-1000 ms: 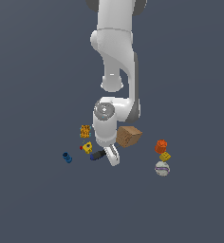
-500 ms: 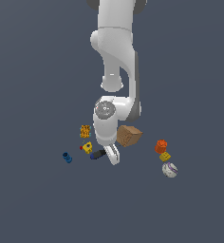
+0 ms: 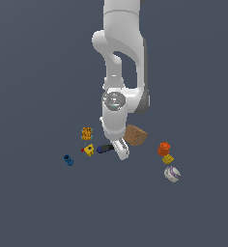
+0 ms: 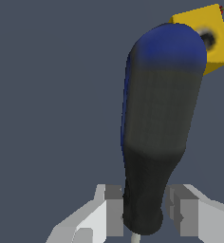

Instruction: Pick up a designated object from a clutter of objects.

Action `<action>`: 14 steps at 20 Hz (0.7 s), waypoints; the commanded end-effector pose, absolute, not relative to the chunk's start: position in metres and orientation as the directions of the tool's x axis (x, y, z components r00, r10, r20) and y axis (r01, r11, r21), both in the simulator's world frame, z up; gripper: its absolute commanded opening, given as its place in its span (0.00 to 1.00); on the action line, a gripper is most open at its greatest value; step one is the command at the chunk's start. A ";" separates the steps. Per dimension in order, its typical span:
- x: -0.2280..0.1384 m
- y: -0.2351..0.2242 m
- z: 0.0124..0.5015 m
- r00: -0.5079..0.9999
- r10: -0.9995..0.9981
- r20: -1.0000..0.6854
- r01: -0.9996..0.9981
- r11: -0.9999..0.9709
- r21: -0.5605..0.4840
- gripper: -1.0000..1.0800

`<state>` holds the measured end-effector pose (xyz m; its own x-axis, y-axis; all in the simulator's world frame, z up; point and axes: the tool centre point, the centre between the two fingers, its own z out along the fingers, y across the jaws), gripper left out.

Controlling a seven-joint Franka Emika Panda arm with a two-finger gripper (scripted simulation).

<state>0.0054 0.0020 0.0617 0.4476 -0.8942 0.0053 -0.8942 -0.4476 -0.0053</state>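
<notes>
Since a second ago the ball (image 3: 172,173) rolled toward four o'clock, while your gripper (image 4: 144,213) holds the screwdriver (image 4: 159,123) and carries it along.

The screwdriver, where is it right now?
In the exterior view the screwdriver is near the centre, between the yellow block on the exterior view's left and the gripper; the wrist view shows its handle between the fingers.

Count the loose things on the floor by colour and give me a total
Orange: 2, patterned block, block
Yellow: 2, block, small block
Blue: 1, cylinder
Brown: 1, box
Black: 1, screwdriver
White-purple: 1, ball
Total: 8
</notes>
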 end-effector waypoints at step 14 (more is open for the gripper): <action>-0.042 0.075 0.180 0.457 -0.889 0.001 -0.889 -0.457 -0.001 0.00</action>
<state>-0.0367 0.0672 0.1669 0.4564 -0.8898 0.0003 -0.8898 -0.4564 -0.0009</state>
